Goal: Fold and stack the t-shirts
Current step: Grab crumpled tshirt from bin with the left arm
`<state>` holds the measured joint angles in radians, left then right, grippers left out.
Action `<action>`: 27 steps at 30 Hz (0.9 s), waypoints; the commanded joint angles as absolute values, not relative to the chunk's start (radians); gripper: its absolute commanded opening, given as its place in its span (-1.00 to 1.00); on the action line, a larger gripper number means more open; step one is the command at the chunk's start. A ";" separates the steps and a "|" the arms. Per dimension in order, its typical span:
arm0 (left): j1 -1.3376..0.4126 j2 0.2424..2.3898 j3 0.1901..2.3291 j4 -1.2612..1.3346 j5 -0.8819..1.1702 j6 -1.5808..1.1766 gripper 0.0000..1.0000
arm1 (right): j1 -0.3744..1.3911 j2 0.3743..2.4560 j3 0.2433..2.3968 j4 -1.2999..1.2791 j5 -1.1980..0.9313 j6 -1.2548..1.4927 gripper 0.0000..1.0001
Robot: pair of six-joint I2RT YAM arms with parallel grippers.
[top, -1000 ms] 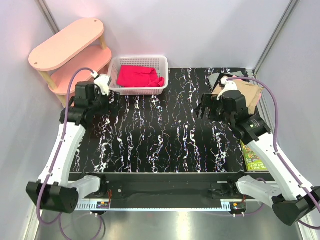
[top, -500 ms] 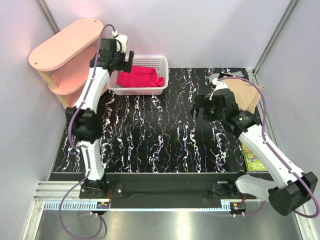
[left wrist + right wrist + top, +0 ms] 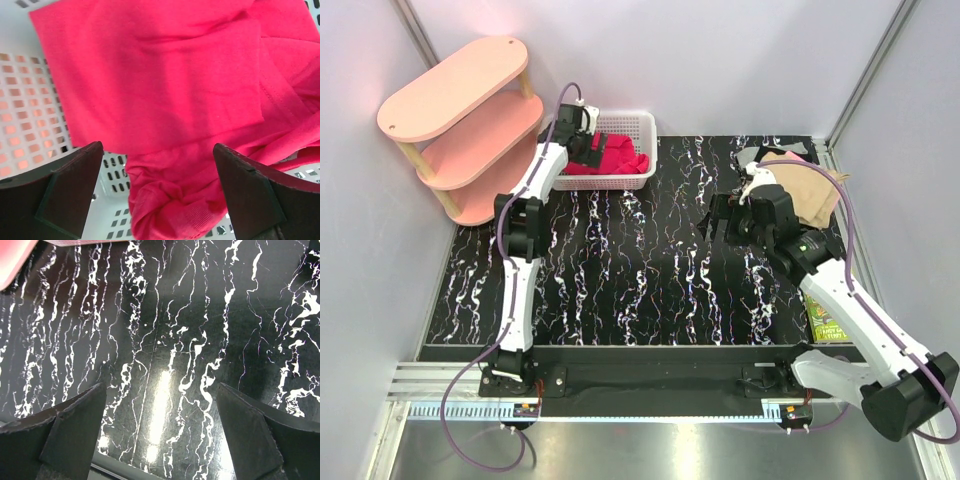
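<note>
The crimson-pink t-shirt [image 3: 623, 158] lies crumpled in the white mesh basket [image 3: 646, 120] at the table's back left. My left gripper [image 3: 592, 142] hangs open just above it. In the left wrist view the shirt [image 3: 165, 90] fills the frame, with a bunched fold between the spread fingers of the gripper [image 3: 160, 200], which hold nothing. A folded tan t-shirt [image 3: 812, 188] lies at the back right, with a grey cloth edge [image 3: 750, 156] beside it. My right gripper [image 3: 723, 224] is open and empty over the bare black table [image 3: 165, 340], left of the tan shirt.
A pink three-tier shelf [image 3: 455, 100] stands left of the basket. A green printed packet [image 3: 828, 318] lies at the table's right edge. The basket floor [image 3: 25, 100] shows left of the shirt. Grey walls close in the back and sides.
My left arm has swung from the table's left side up to the basket and lowered its gripper over the crimson shirt. My right gripper has drifted slightly left.
</note>
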<state>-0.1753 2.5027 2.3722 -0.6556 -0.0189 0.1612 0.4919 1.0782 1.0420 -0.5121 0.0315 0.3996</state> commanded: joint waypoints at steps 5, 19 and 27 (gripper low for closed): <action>-0.193 2.525 2.385 -0.561 -0.006 0.218 0.98 | 0.502 1.000 1.051 -0.454 0.003 0.434 0.91; -0.213 2.586 2.362 -0.549 -0.092 0.359 0.89 | 0.502 0.957 1.118 -0.505 -0.034 0.462 0.82; -0.216 2.623 2.376 -0.557 -0.156 0.454 -0.63 | 0.502 0.982 1.144 -0.509 -0.049 0.465 0.77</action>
